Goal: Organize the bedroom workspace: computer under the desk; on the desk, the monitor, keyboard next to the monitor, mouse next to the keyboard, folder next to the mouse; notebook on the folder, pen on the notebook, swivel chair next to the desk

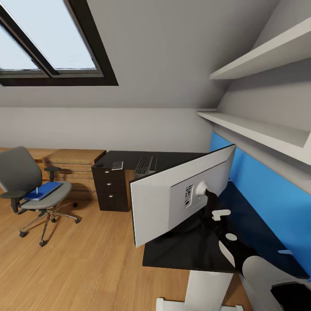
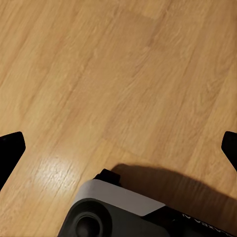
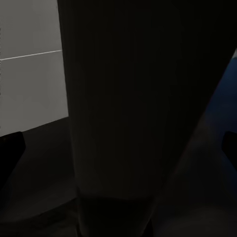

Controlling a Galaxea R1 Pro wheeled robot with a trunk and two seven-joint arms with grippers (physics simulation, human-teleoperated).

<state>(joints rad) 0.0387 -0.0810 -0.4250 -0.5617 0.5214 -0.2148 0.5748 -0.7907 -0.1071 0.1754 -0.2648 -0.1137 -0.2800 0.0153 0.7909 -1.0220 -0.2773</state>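
The monitor (image 1: 172, 198) stands on the black desk (image 1: 181, 250) with its white back toward me. My right gripper (image 1: 211, 209) reaches behind it at the black stand. The right wrist view has that dark stand (image 3: 138, 123) between the spread fingertips (image 3: 11, 150), and the gripper (image 3: 118, 148) is open. Farther along the desk lies the keyboard (image 1: 144, 164), with a small light-grey flat thing (image 1: 117, 165) beside it. At the left stands the swivel chair (image 1: 23, 177) with the blue folder (image 1: 45, 190) on its seat. My left gripper (image 2: 118, 148) hangs open over the wood floor.
A black drawer unit (image 1: 111, 190) sits under the desk's far end, beside low light-wood shelving (image 1: 73, 162). Two white wall shelves (image 1: 259, 129) jut out over the desk at the right. The robot's base (image 2: 113, 212) is below the left gripper.
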